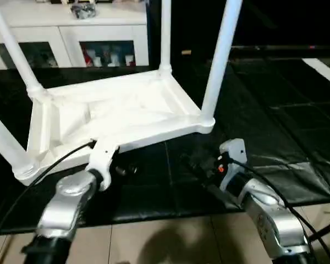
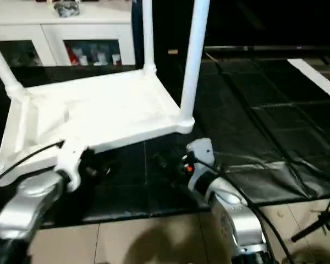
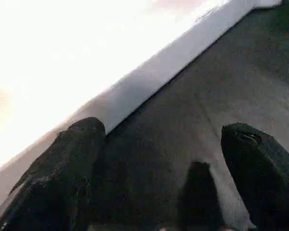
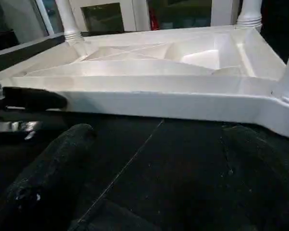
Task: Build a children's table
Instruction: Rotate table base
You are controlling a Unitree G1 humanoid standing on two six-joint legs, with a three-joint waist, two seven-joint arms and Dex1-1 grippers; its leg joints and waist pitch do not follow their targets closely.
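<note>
Both tools [image 3: 159,163] [image 4: 154,173] open, low beside tabletop [image 1: 126,110]

The upturned tabletop [image 1: 121,113] blocks the mat [image 1: 275,132] from 10 to 1 o'clock, with legs [image 1: 222,52] rising from its corner sockets. The left claw [image 3: 159,183], fingers spread, sits against the near rim. Open mat lies between the right claw [image 4: 154,187], fingers also apart, and that rim. The cabinet [image 1: 71,33] closes off 11 o'clock.

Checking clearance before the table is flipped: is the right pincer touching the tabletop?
Apart. The right wrist view shows black mat between the right pincer and the tabletop edge; its fingers stand open.
</note>
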